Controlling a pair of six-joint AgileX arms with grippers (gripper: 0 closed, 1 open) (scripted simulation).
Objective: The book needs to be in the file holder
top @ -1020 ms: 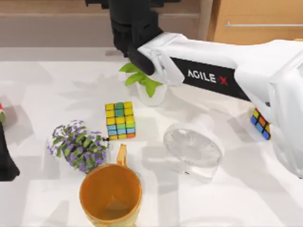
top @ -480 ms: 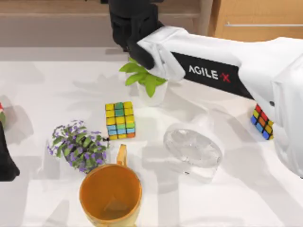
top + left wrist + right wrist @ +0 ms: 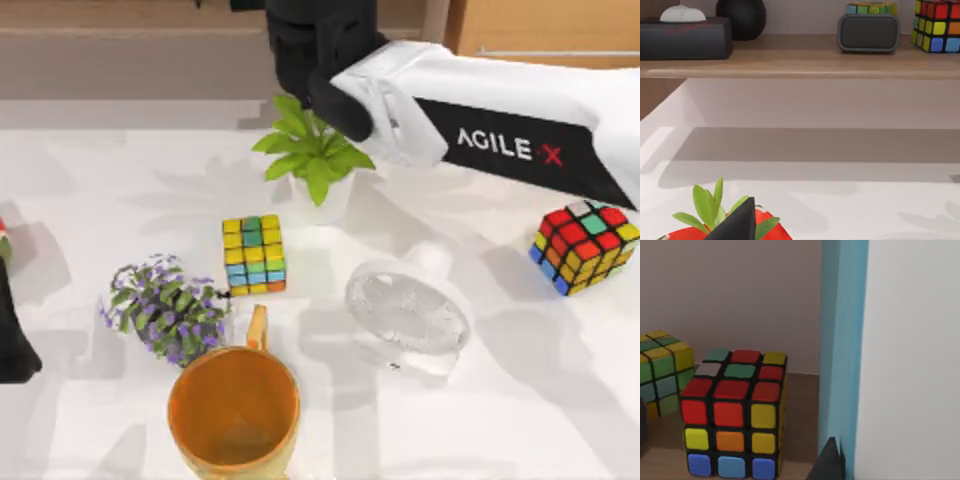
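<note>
The book (image 3: 845,340) stands upright close to the right wrist camera, with a light blue spine and a white face. My right gripper (image 3: 832,460) is shut on it, and one dark fingertip (image 3: 827,462) rests against the blue spine. In the top view my right arm (image 3: 500,140) reaches across to the back of the table, its dark wrist (image 3: 320,40) over the shelf edge. The file holder is out of view. My left arm (image 3: 10,340) is parked at the table's left edge.
On the table stand a green potted plant (image 3: 312,160), two colour cubes (image 3: 254,254) (image 3: 585,245), a purple flower pot (image 3: 165,308), an orange mug (image 3: 232,410) and a clear glass dish (image 3: 408,310). Two more cubes (image 3: 732,415) (image 3: 660,370) sit on the shelf by the book.
My right arm has swung to the right along the back shelf with the book, uncovering the potted plant and the cube at the right. The left arm has not moved.
</note>
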